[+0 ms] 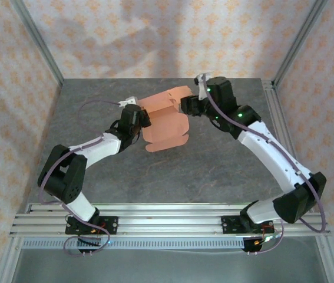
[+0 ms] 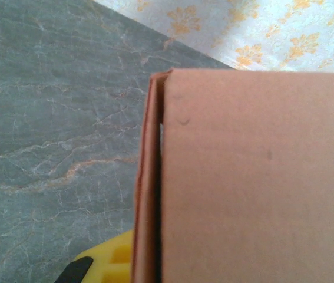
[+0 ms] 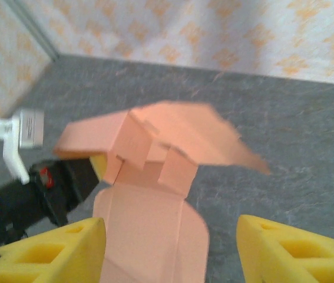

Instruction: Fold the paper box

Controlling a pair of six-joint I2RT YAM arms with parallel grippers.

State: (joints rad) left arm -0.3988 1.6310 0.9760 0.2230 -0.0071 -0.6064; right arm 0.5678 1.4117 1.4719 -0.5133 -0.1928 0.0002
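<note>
Grey table; left jaws pinch the paper box, right wrist view shows right jaws wide

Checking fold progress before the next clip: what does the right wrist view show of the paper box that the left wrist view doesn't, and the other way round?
Right wrist view: the paper box as a whole, with flaps raised at the far end and a flat rounded panel nearer. The left gripper is clamped on its left edge, and the right gripper is open.
Left wrist view: a close look at a doubled card edge with a thin gap, beside a yellow finger.
Both: salmon card, grey table, patterned wall.
</note>
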